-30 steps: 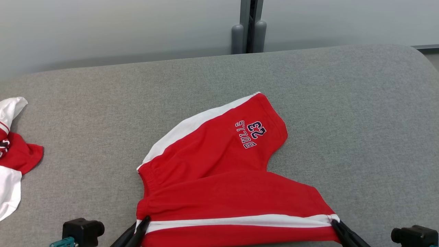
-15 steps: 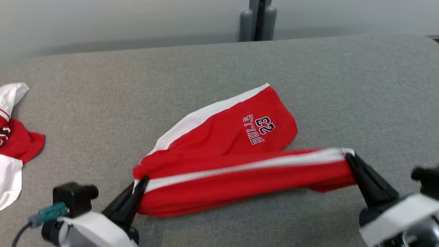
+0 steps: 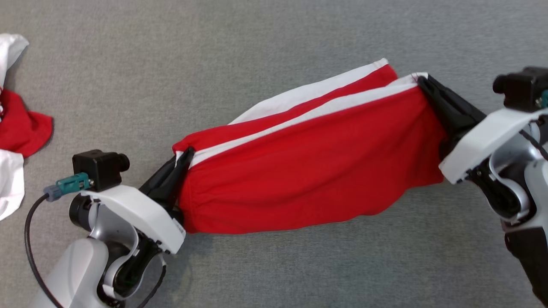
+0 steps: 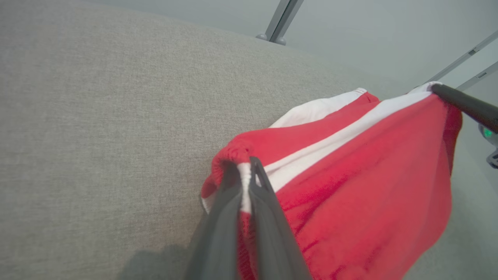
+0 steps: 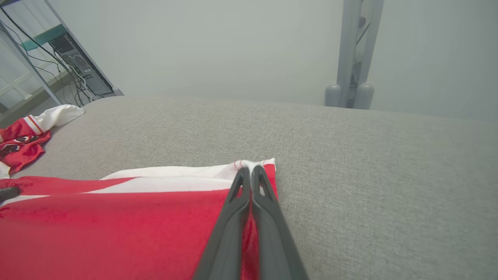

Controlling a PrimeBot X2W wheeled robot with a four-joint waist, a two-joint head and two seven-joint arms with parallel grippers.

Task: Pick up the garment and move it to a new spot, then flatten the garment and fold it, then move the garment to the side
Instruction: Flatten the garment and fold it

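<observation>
Grey woven cushion (image 3: 299, 42) spreads under everything; one red garment (image 3: 308, 171), shorts with white side stripes, sits mid-cushion, stretched between two grippers; left gripper (image 3: 187, 153) is clenched on the waistband corner; right gripper (image 3: 423, 81) is pinched on the white stripe's far end; one other red-and-white cloth heap (image 3: 19, 128) lies well apart at the left edge; one grey post (image 5: 350, 58) stands behind the cushion.
</observation>
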